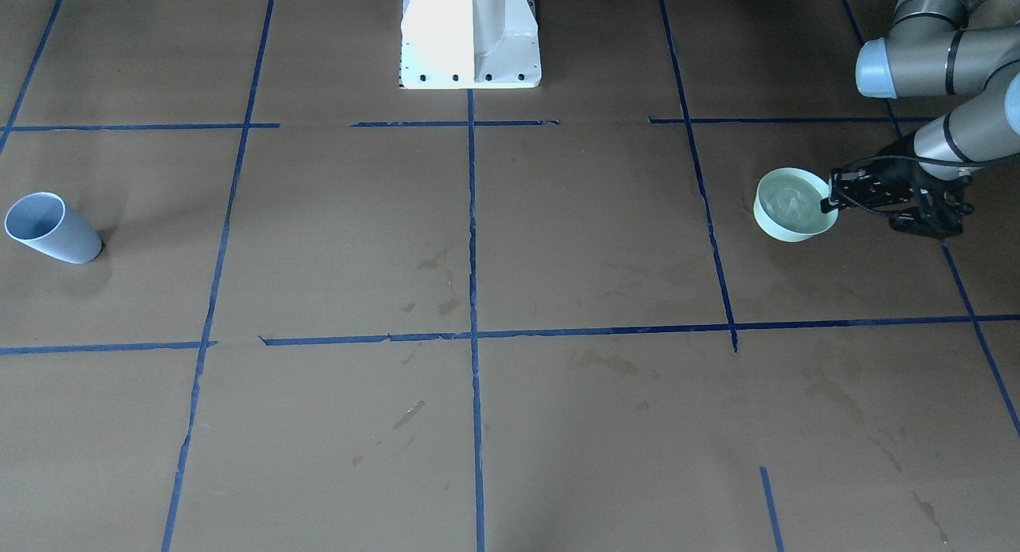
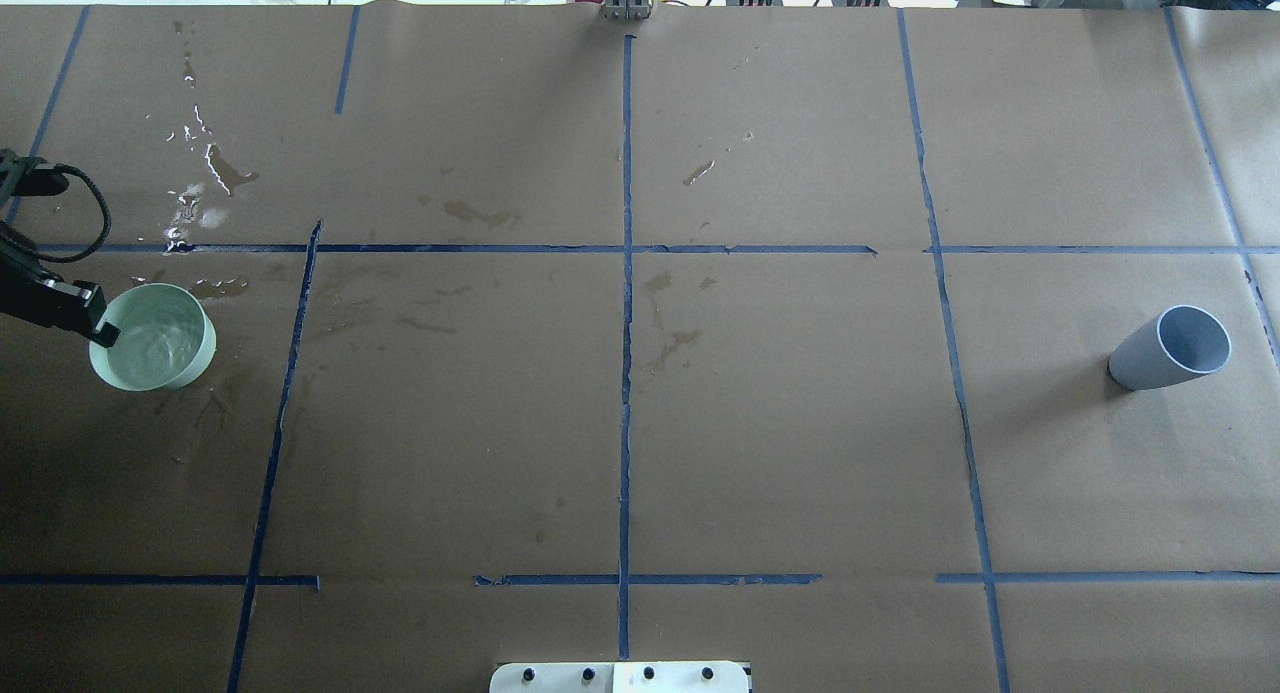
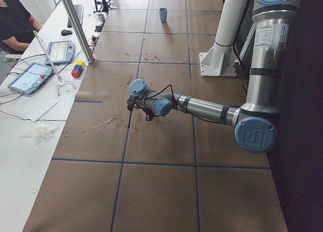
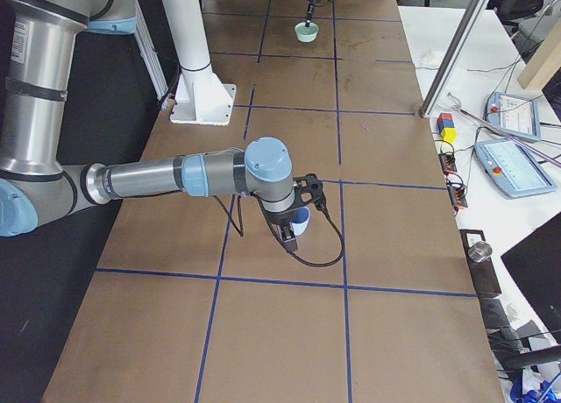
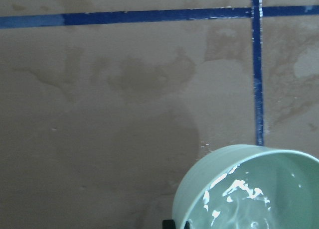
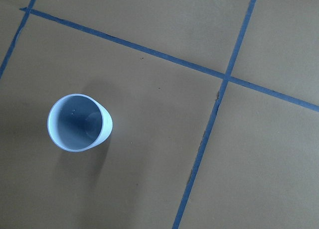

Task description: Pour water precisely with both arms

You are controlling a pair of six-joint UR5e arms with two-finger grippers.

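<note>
**Water in the bowl, pinched at the rim by my left gripper**

My left gripper point(image 2: 98, 328) is closed on the rim of the mint-green bowl point(image 2: 160, 358). It has one finger on either side of the wall, on the side of the bowl that faces away from the table's middle. The water point(image 2: 155, 338) lies inside the bowl as a shallow, rippling pool with white glints. My left wrist view shows the same glints just past the rim.

Right around the bowl, the brown paper point(image 2: 780, 423) carries dark damp stains. A little beyond the bowl, on the operators' side, spilled drops and a small puddle point(image 2: 190, 188) shine on the paper. The white pedestal base point(image 1: 470, 34) stands well apart from the bowl, at the middle of my edge of the table.

Farthest from the bowl, at the opposite end of the table, the pale blue cup point(image 2: 1170, 348) stands upright. My right wrist view looks down into it and shows only its blue wall and floor. My right gripper point(image 4: 289, 232) hangs close to that cup. Its fingers are apart.
</note>
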